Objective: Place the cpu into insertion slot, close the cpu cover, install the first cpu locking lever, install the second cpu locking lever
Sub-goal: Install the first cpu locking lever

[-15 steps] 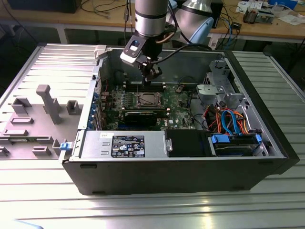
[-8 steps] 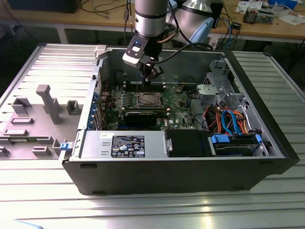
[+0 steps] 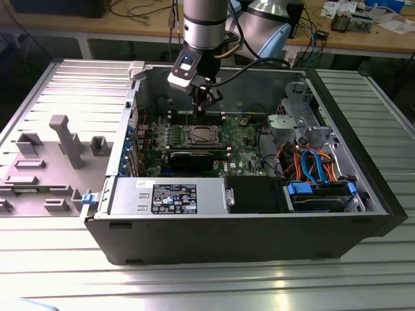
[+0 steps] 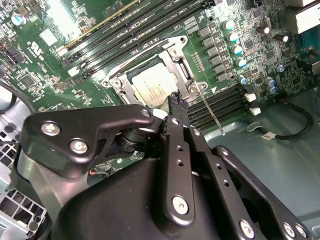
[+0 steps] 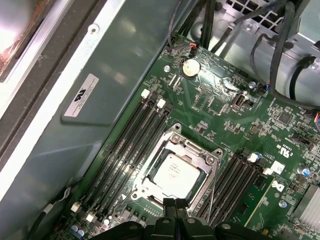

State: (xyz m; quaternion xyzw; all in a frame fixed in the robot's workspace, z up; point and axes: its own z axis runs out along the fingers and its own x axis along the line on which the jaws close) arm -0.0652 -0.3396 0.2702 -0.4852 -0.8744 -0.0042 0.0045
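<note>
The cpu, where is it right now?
In the first wrist view the cpu lies framed in silver metal on the green board, between two banks of memory slots, close to the end effector.

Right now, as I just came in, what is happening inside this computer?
A robot arm reaches down into the open computer case. Its pincer, shut and holding nothing that I can see, is at the edge of the insertion slot. The cpu already lies in the slot, and the cpu cover lies flat around it. In the second wrist view, a thin locking lever sticks out beside the slot, close to the pincer; whether it is latched I cannot tell.
</note>
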